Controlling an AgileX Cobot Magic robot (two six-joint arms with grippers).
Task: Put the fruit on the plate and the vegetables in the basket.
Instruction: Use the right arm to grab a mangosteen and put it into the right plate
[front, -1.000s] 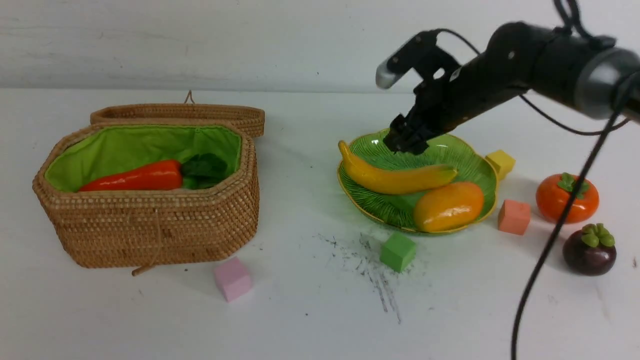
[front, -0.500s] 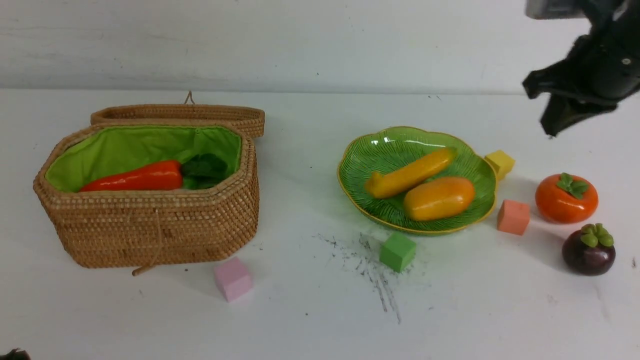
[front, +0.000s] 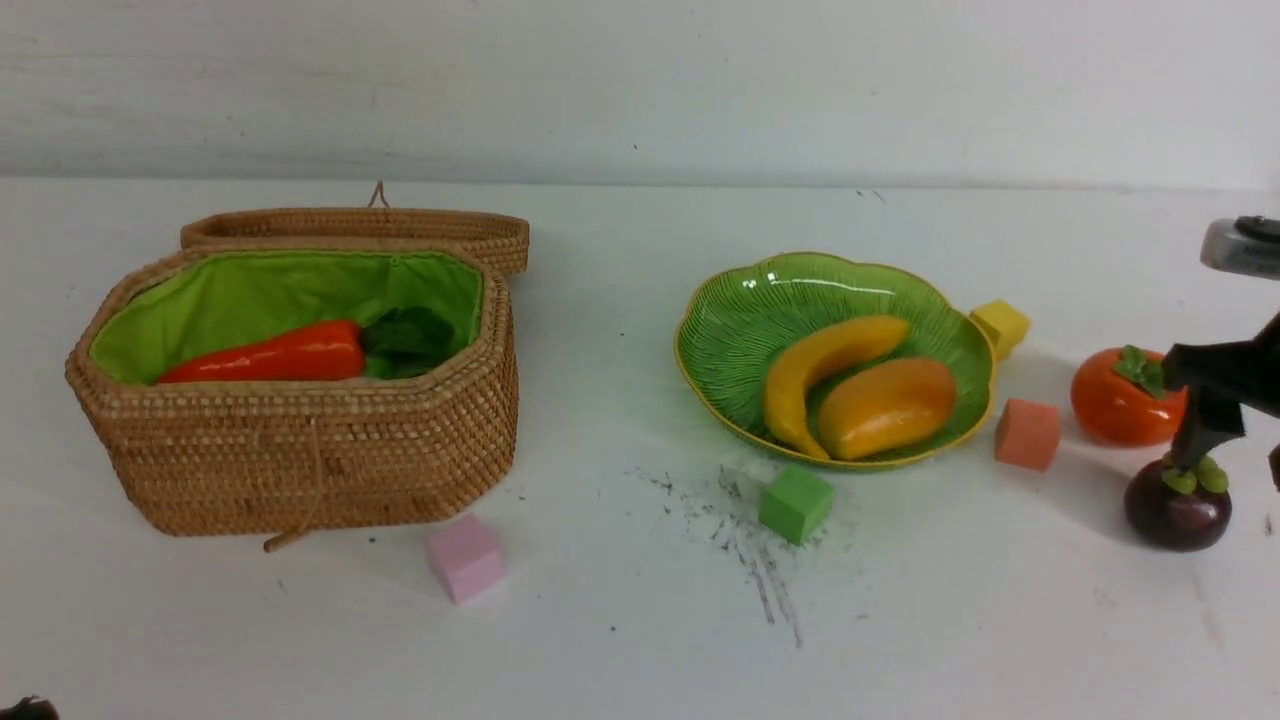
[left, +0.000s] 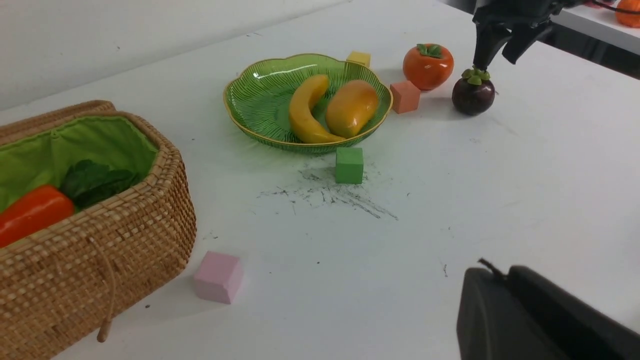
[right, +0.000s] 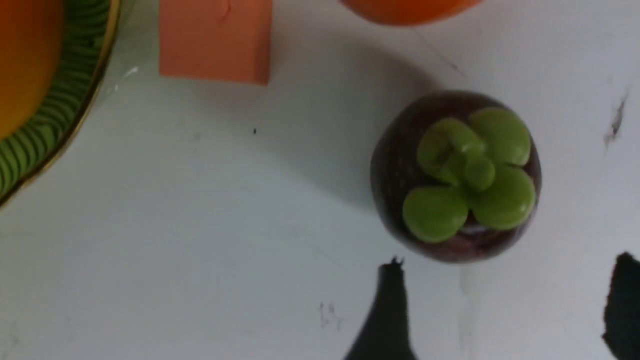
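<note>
The front view's right edge cuts off the right claw (front: 1236, 455), and the basket (front: 300, 470) wall half hides the red pepper.

White wall (front: 640, 90), scuffed white table (front: 600, 650)

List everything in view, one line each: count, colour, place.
table: one, white, under everything
basket: one, brown wicker with green lining, left, lid open
red pepper: one, red with a green top, inside the basket
plate: one, green glass with yellow rim, centre-right
banana: one, yellow, on the plate
mango: one, orange-yellow, on the plate beside the banana
persimmon: one, orange, right of the plate
mangosteen: one, dark purple with green cap, near the persimmon
cubes: four; yellow cube and salmon cube right of the plate, green cube before it, pink cube before the basket
scuff marks: dark, beside the green cube
right claw: one, black, open above the mangosteen
left claw: one, black, shut, near-left
</note>
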